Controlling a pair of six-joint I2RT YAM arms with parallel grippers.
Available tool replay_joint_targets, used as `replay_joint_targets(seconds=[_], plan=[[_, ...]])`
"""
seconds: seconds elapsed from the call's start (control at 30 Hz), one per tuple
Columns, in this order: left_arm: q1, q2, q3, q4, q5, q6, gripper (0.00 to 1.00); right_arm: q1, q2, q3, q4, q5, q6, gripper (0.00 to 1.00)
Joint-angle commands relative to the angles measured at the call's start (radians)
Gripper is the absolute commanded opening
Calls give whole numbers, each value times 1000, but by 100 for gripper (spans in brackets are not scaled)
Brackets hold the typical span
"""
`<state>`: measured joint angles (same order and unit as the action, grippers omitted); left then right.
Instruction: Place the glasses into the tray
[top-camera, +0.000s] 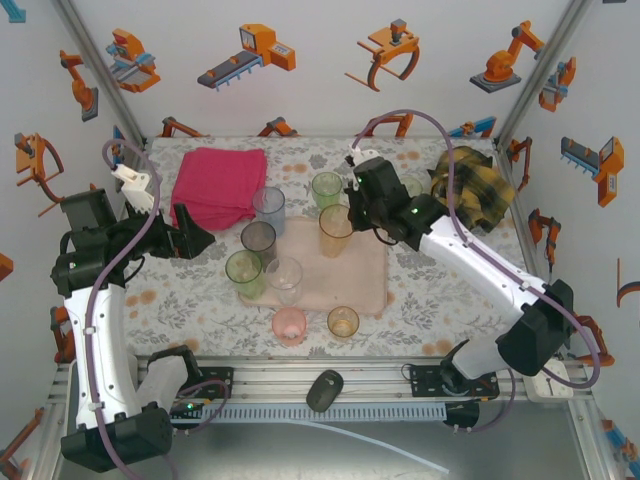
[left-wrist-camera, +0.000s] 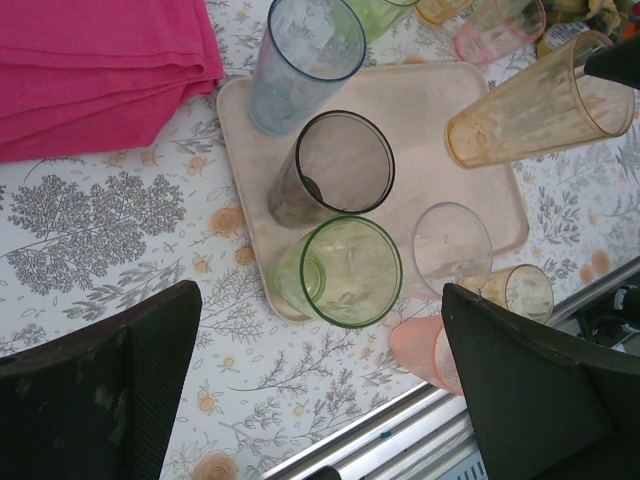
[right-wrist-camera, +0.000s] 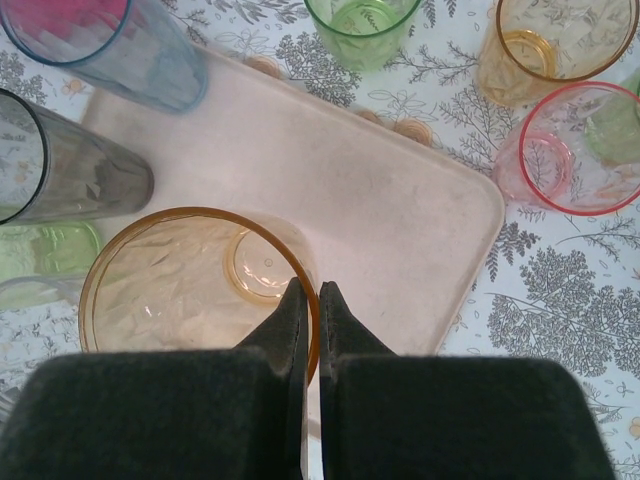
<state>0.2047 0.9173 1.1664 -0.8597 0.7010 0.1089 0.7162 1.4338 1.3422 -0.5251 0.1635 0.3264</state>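
Right gripper (right-wrist-camera: 310, 292) shut, pinching one rim wall of orange glass (right-wrist-camera: 170, 290) at tray's (right-wrist-camera: 400, 210) 12 o'clock edge; base contact unclear. Left gripper (top-camera: 203, 238) wide open, empty, at tray's 9 o'clock. Pink glass (top-camera: 289, 325) off tray on worktop (top-camera: 440, 300), 6 o'clock. Grey glass (top-camera: 258, 240) and green glass (top-camera: 243, 270) on tray. Risk: one-sided rim pinch lets orange glass tilt, so it may topple on release or clip grey glass.
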Motion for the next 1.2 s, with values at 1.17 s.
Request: replay_joint_targets(seconds=[1.17], plan=[[16, -5, 3, 16, 73, -25, 98, 89, 228, 189, 61, 26, -14, 3]])
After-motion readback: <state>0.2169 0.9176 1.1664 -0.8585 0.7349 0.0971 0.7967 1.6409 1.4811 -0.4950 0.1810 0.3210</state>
